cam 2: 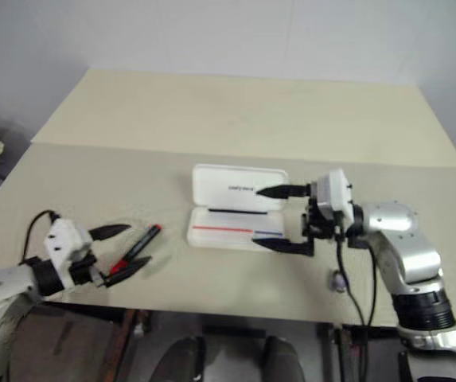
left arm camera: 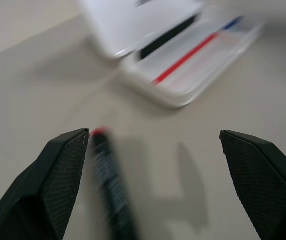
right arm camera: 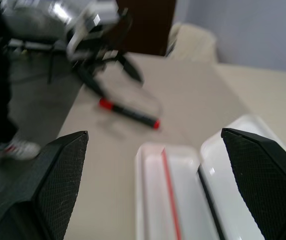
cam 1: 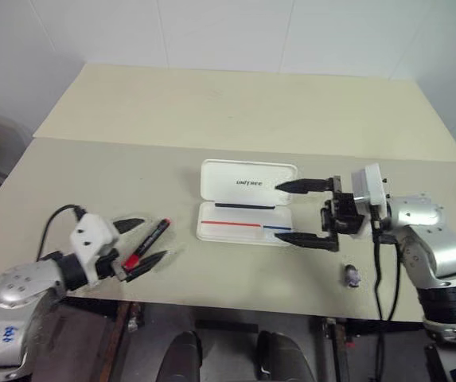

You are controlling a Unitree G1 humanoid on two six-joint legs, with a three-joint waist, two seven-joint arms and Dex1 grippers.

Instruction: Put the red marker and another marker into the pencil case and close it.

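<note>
Your left gripper (cam 1: 138,244) stands wide open astride the red-capped black marker (cam 1: 148,242) lying on the table (cam 1: 235,119), set for a pinch, while your right gripper (cam 1: 298,212), jaws spread and empty, brackets the open pencil case's (cam 1: 247,200) end, likely to steady it.

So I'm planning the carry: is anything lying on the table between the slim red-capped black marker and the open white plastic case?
Nothing visible: bare table separates the red-capped marker from the open white case.
</note>
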